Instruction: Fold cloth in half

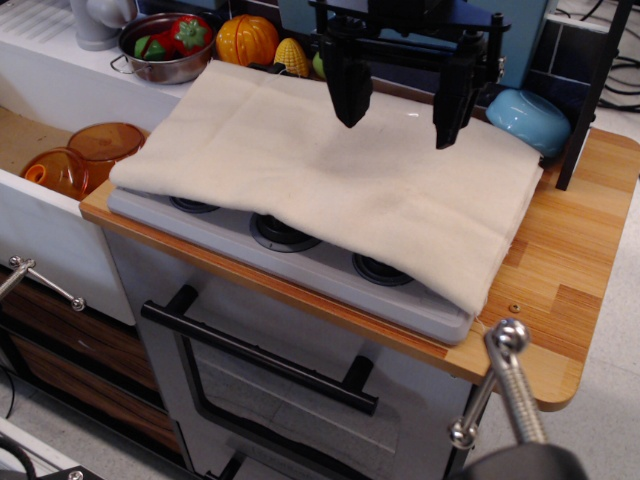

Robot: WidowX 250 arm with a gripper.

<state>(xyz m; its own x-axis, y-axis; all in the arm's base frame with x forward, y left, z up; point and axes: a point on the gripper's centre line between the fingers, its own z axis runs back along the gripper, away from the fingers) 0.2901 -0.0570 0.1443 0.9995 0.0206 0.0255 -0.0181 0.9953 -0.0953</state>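
Observation:
The cream cloth lies spread over the grey toy stovetop, covering most of it; its near edge leaves the front burners showing. It looks thick, with a doubled edge at the right front corner. Faint grey smudges mark its middle. My gripper hangs above the far right part of the cloth with its two black fingers wide apart and nothing between them. The fingertips hover well above the fabric; they do not touch it.
A wooden counter runs to the right of the stove. A light blue bowl sits at the back right. A metal bowl with toy vegetables, an orange toy pumpkin and a yellow toy stand behind. Orange lids lie in the sink at left.

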